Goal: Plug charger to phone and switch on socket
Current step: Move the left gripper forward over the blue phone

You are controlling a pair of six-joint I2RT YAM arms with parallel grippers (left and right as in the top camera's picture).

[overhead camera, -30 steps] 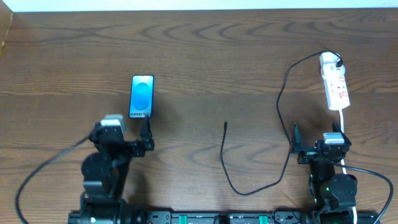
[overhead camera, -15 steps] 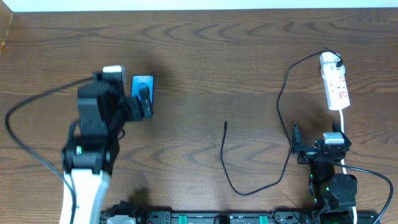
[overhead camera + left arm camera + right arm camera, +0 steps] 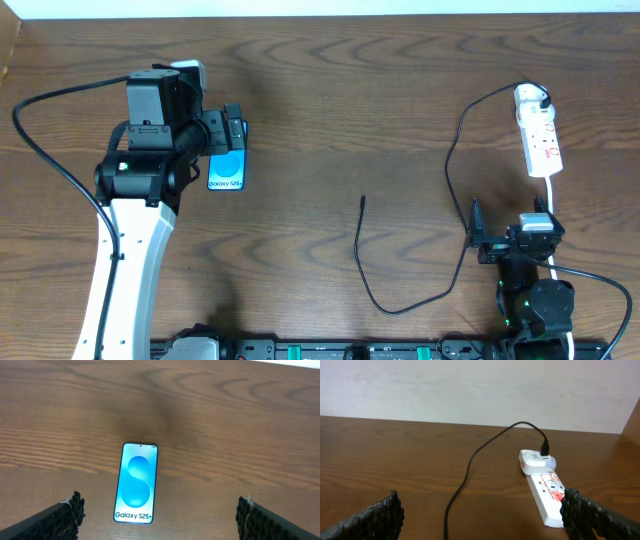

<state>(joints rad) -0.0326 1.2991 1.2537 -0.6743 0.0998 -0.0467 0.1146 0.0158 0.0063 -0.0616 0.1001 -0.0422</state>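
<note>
The phone (image 3: 227, 170) lies flat on the table at the left, blue screen up; in the left wrist view (image 3: 136, 482) it sits between and just ahead of my fingers. My left gripper (image 3: 232, 131) is open and empty, hovering over the phone's far end. The black charger cable (image 3: 452, 150) runs from the white socket strip (image 3: 540, 135) at the right down to a loop, with its free plug tip (image 3: 362, 200) at mid-table. My right gripper (image 3: 478, 232) is open and empty near the front edge; the strip (image 3: 547, 490) and the cable (image 3: 470, 467) lie ahead of it.
The strip's white cord (image 3: 552, 205) runs down past the right arm's base. The table's back edge meets a white wall (image 3: 470, 390). The left arm's black cable (image 3: 55, 150) loops over the left side of the table.
My left arm has swung up from the front edge toward the back, over the phone, and now covers its far end. The right arm, cable and strip have not moved.
</note>
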